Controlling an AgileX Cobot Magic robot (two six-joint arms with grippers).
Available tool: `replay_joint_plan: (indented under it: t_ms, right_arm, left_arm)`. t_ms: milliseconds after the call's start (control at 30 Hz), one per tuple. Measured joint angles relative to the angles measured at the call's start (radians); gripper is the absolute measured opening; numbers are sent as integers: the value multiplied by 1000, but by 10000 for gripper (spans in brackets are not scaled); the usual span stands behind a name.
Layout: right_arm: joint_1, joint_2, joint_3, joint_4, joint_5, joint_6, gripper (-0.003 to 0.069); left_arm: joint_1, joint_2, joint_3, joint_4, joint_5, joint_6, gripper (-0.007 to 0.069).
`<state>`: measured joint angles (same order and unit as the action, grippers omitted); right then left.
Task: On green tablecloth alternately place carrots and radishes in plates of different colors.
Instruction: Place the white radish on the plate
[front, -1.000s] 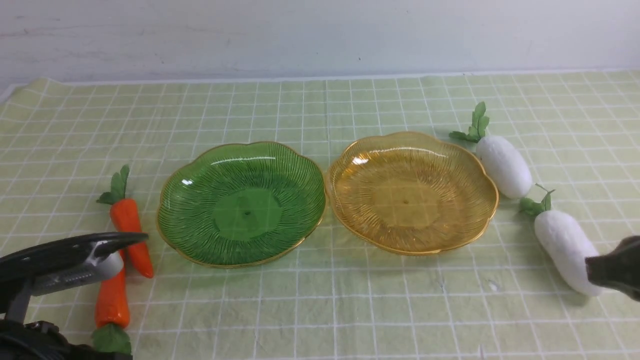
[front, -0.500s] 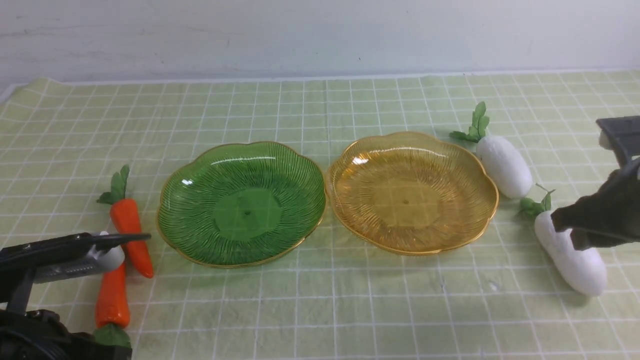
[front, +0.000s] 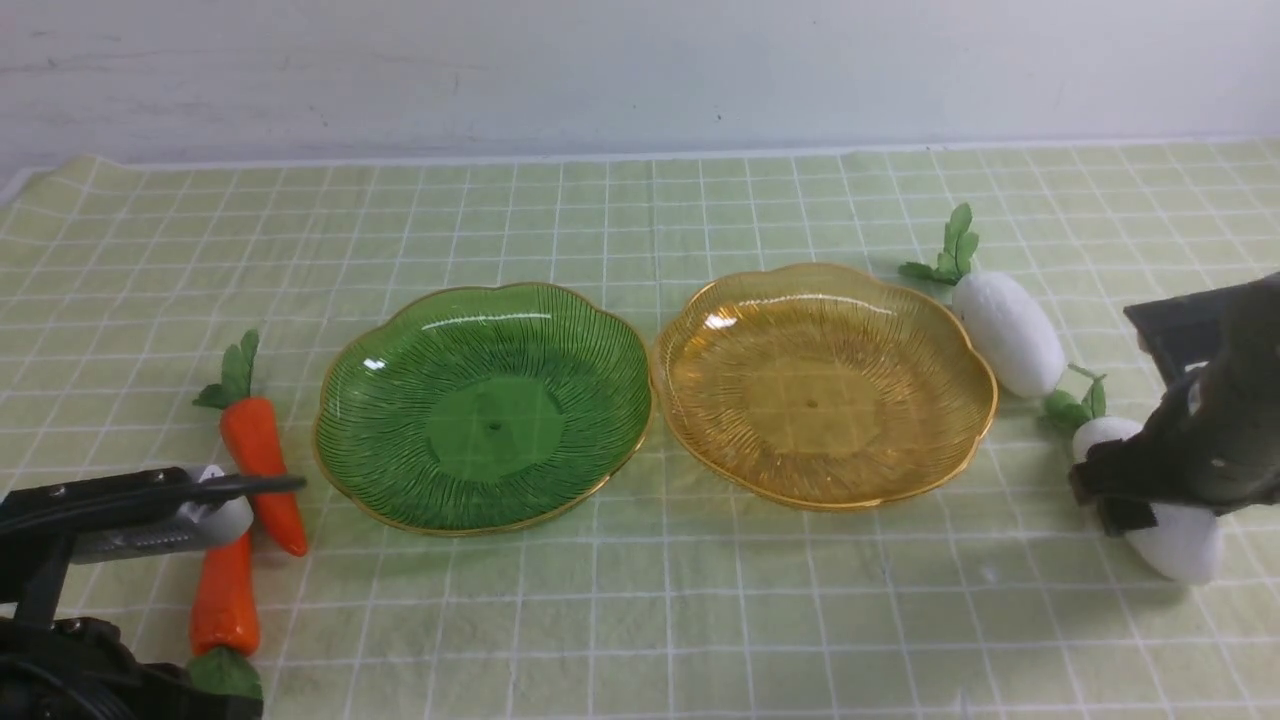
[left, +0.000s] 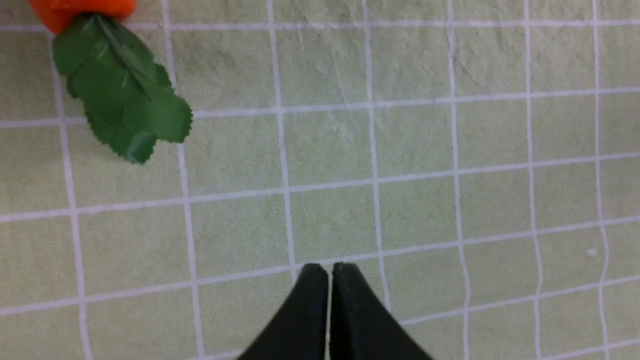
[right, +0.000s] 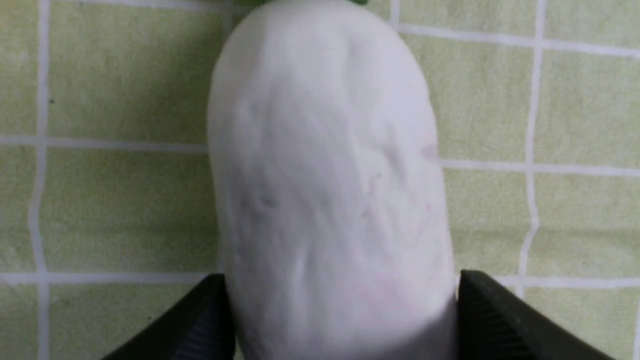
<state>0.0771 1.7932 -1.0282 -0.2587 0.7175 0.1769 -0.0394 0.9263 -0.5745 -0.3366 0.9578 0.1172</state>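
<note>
**Step in hand (judged):** pick-up of the near radish (front: 1175, 545) by the right arm, for transfer to a plate.

**Recommended practice:**
- Lower until the fingers (right: 195, 325) pass the widest girth.
- Close squarely across the body, not on the leaves.
- The plump matte body should hold under light pressure.
- Lift straight up before swinging toward 10 o'clock, so as to clear the amber plate's (front: 985, 400) scalloped rim.
- Avoid brushing the second radish (front: 1010, 330).

**Position:**
- The near radish lay on the cloth (front: 640, 620) at 4 o'clock of the amber plate.
- The right jaws were open and astride it near mid-body, one finger at each flank.
- Actual contact could not be settled.
- The left jaws were closed and empty, beside the carrots (front: 262, 460) at 9 o'clock of the green plate (front: 330, 450).
</note>
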Motion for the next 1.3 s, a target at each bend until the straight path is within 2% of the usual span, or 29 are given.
replay_joint_plan:
  t_ms: [100,200,433,467,567,667,800,1067,1167,1200,1267,1300]
  right_arm:
    - [0,9,-1,11,3,-3,480]
    - [0,9,-18,19,43,-5,477]
    - [0,-35,-195,65,295,-14,477]
    - [0,-42,-276,130,347,-55,477]
    - [8,-41,-350,252,342,-139,477]
    - [50,-15,-380,429,250,-227,477]
    - [114,43,-381,516,109,-280,477]
    - [154,142,-381,526,30,-313,493]
    - [155,144,-397,485,11,-312,569]
    - [155,144,-399,476,10,-310,575]
    - [155,144,-442,403,5,-281,634]
    - [155,144,-449,383,5,-268,641]
  left_arm:
    - [0,0,0,0,-1,0,-7]
    - [-1,0,0,0,-1,0,-7]
    - [-1,0,0,0,-1,2,-7]
    - [-1,0,0,0,-1,2,-7]
    - [-1,0,0,0,-1,2,-7]
    - [-1,0,0,0,-1,2,-7]
    - [-1,0,0,-1,-1,2,-7]
    - [-1,0,0,-1,-1,2,-7]
    - [-1,0,0,-1,-1,2,-7]
    - [-1,0,0,-1,-1,2,-7]
    - [-1,0,0,-1,-1,2,-7]
    - [-1,0,0,-1,-1,2,-7]
